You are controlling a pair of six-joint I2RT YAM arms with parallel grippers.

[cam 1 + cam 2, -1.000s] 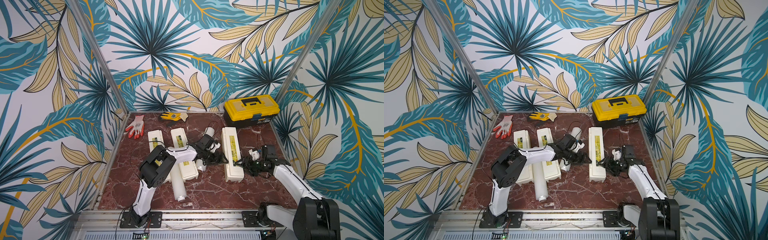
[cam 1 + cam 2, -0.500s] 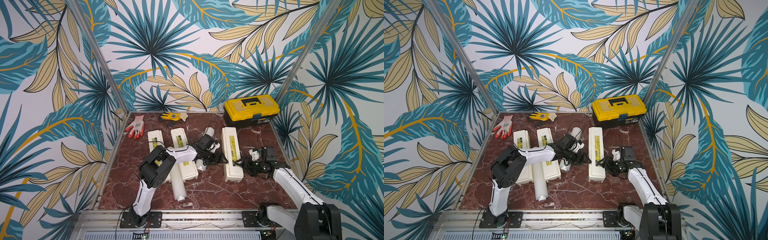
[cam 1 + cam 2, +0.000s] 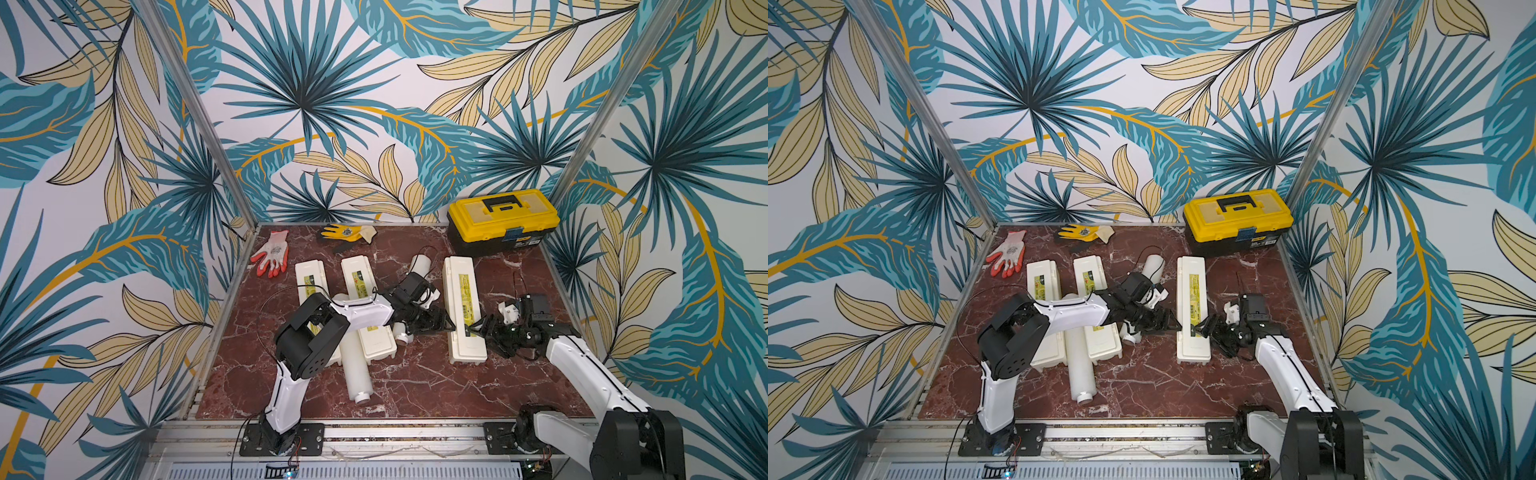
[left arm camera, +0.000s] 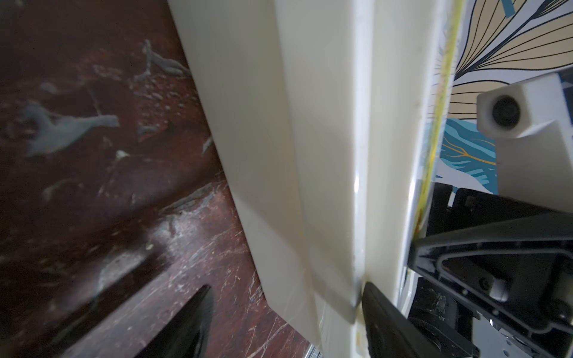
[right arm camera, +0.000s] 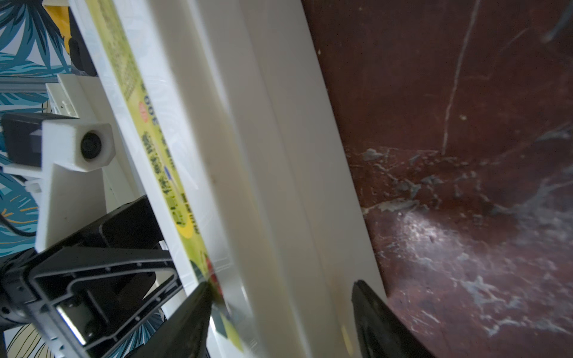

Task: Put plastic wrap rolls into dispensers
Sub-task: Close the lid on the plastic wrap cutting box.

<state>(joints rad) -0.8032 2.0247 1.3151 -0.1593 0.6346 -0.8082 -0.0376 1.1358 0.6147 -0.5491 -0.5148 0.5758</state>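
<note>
Left pincer point(image 4: 285, 286): jaws spread, one fingertip at the lid seam of the right dispenser point(image 3: 461, 299), the other clear of it, over the bench point(image 3: 415, 386). Right pincer point(image 5: 279, 283): jaws spread astride the same box's opposite long edge, with no firm clamp evident. Lid looks shut.

Step, as judged: opening this box. Next move calls for prying at the seam while the other arm steadies the base.

Near left, a near roll point(image 3: 355, 365) lies between the left dispenser point(image 3: 309, 282) and the middle dispenser point(image 3: 361, 286). A second roll point(image 3: 419, 264) runs under the left arm. Farther back are a red-palmed glove point(image 3: 272, 253) and a yellow glove point(image 3: 345, 232), with the toolbox point(image 3: 503, 220) far right. Leaf-print walls enclose the red marble top.
</note>
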